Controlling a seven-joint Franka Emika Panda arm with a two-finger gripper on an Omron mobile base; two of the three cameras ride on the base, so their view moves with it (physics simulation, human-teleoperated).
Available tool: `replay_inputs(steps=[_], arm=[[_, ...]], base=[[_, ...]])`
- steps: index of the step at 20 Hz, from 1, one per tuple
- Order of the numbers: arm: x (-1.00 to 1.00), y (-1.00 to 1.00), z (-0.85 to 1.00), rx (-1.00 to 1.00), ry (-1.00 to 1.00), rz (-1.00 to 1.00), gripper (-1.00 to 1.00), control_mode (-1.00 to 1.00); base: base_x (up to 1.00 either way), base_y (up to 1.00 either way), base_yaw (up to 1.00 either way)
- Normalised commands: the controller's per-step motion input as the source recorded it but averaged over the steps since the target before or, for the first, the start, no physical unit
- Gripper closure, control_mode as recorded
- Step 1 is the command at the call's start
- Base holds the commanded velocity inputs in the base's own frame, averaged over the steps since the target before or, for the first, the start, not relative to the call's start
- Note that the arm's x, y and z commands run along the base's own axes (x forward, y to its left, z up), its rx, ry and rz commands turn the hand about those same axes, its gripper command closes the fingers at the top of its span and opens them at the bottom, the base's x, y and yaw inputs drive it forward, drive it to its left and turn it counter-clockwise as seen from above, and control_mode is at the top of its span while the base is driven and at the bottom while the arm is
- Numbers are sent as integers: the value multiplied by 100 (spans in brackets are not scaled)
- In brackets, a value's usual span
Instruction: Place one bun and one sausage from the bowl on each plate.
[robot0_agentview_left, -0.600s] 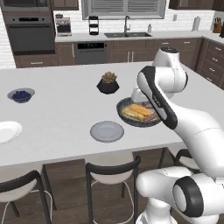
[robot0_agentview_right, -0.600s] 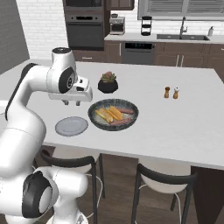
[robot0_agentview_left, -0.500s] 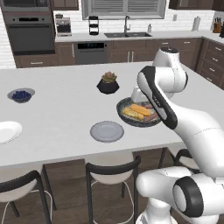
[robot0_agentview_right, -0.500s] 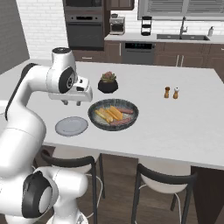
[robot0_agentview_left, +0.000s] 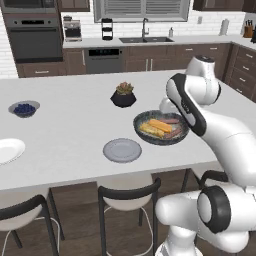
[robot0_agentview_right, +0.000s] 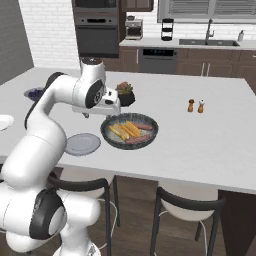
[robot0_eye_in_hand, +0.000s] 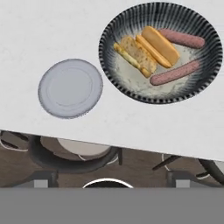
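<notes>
Bowl: the bowl is sitting on the counter, holding two buns and two sausages.
Plates: grey plate is lying just beside it; white plate well apart.
Pincer: hovering above, jaws spread wide, gripping nothing.

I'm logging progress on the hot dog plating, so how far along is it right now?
Nothing looks done yet. The bowl holds both buns and both sausages, while the grey plate and the white plate are bare. Nothing is in hand: the gripper hangs above the counter beside the bowl, jaws open. All four placements are left, one bun and one sausage per plate.
</notes>
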Motion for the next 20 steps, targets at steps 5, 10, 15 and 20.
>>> replay_inputs(steps=[5, 10, 15, 20], arm=[[79, -37, -30, 0, 0, 5, -100, -100], [69, -29, -44, 0, 0, 3, -100, -100], [50, -24, -50, 0, 0, 1, -100, -100], [40, -20, -33, 0, 0, 0, -100, -100]], base=[[0, 0, 0], [0, 0, 0], [0, 0, 0], [0, 0, 0]])
